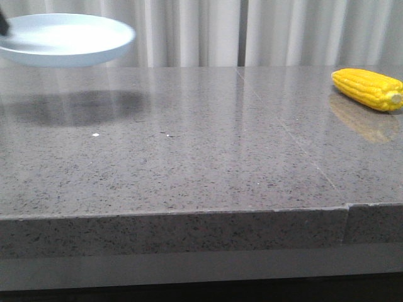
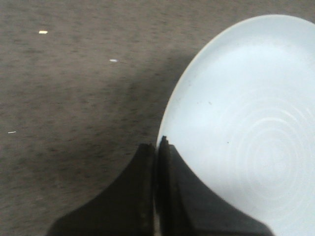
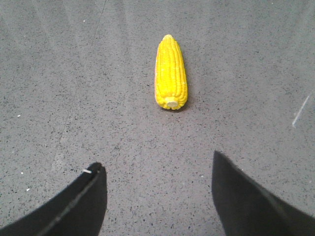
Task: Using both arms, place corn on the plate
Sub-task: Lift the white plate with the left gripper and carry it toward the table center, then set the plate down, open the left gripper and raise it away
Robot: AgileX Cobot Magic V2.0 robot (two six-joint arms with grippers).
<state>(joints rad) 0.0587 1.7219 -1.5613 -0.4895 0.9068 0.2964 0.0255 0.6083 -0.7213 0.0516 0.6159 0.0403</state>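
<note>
The pale blue-white plate (image 1: 63, 39) hangs in the air above the table at the far left and casts a shadow on the top. My left gripper (image 2: 157, 147) is shut on the plate's rim (image 2: 170, 113); only a dark tip of it shows at the front view's left edge (image 1: 2, 25). The yellow corn (image 1: 368, 88) lies on the table at the far right, its pale stub end toward the front right. My right gripper (image 3: 156, 169) is open and empty above the table, with the corn (image 3: 171, 73) lying ahead of it, stub end toward the fingers.
The grey speckled stone table (image 1: 189, 163) has a seam running from the back middle to a step in its front edge at the right (image 1: 347, 207). White curtains (image 1: 201, 31) hang behind the table. Small white specks (image 1: 96, 134) lie on the left half.
</note>
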